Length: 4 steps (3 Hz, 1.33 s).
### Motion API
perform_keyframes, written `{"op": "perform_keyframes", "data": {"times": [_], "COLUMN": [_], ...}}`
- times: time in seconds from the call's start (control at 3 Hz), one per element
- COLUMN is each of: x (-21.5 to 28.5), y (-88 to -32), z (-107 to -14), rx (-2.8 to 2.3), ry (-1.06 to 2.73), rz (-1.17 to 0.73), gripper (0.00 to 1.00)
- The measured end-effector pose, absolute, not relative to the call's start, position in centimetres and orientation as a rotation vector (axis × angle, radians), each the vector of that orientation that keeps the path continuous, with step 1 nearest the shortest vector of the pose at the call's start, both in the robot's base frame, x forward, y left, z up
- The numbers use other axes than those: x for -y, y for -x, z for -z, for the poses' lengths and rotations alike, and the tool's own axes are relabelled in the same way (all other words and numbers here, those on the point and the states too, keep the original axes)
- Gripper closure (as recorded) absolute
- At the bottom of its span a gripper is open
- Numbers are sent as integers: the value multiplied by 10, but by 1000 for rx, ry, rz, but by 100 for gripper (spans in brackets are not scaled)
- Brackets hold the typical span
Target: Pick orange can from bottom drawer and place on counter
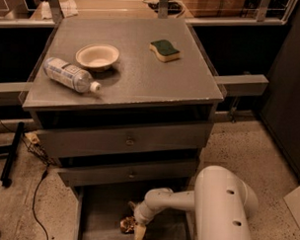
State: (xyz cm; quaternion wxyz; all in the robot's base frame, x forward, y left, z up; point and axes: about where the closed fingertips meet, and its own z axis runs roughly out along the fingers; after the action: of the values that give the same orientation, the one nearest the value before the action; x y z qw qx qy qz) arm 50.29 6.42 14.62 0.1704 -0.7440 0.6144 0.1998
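The bottom drawer (102,209) is pulled open below two knobbed drawers, a grey tray near the floor. The orange can (127,224) lies in it, small, orange-brown and mottled. My gripper (136,229) reaches down into the drawer on a white arm and sits right against the can's right side. The counter (136,77) is the speckled grey cabinet top above.
On the counter lie a clear plastic bottle (68,75) on its side, a cream bowl (97,56) and a green-topped sponge (165,50). My bulky white arm housing (221,208) stands right of the drawer. A black cable (36,197) trails on the floor at left.
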Motion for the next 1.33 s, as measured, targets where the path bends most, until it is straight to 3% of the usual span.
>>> {"op": "perform_keyframes", "data": {"times": [0.33, 1.33], "x": [-64, -64], "y": [-503, -503], "z": [-145, -144], "rx": [-1745, -1745], "ry": [2114, 2114], "rz": [-572, -573], "gripper": [0, 66]}}
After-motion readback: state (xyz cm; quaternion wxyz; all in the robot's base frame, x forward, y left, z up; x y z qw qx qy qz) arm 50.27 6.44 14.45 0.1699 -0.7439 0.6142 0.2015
